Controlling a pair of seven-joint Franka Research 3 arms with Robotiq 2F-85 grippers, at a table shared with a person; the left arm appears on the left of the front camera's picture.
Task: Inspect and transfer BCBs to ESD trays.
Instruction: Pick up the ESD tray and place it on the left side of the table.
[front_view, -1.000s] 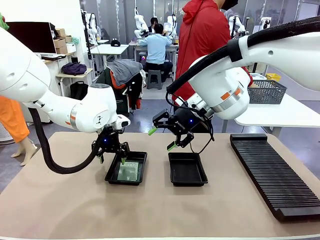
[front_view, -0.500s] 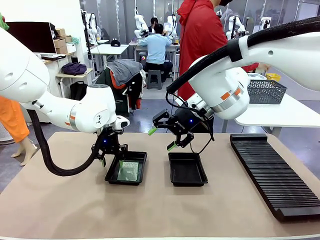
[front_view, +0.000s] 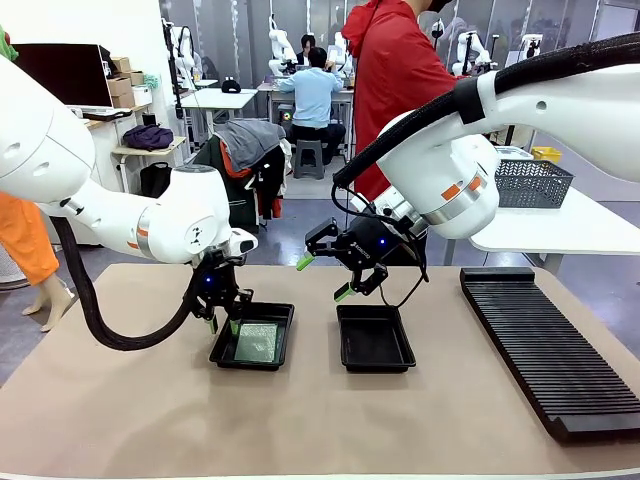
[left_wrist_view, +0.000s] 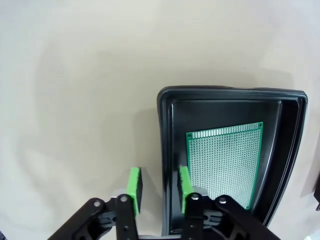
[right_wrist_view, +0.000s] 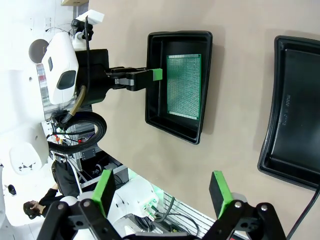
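Note:
The left of two black ESD trays holds one green speckled BCB lying flat on its floor. My left gripper is low at that tray's outer edge. Its jaws are narrowed but open, and the pads straddle the rim with a gap on each side. The right ESD tray holds nothing. Above its far edge my right gripper hangs wide open, holding nothing.
A long black slotted rack lies at the table's right. A grey mesh basket sits on a white side table behind it. A person in a red jacket stands at the far side.
My left gripper's jaws have narrowed over the tray's outer rim. The person in red has stepped left. The right arm has not moved.

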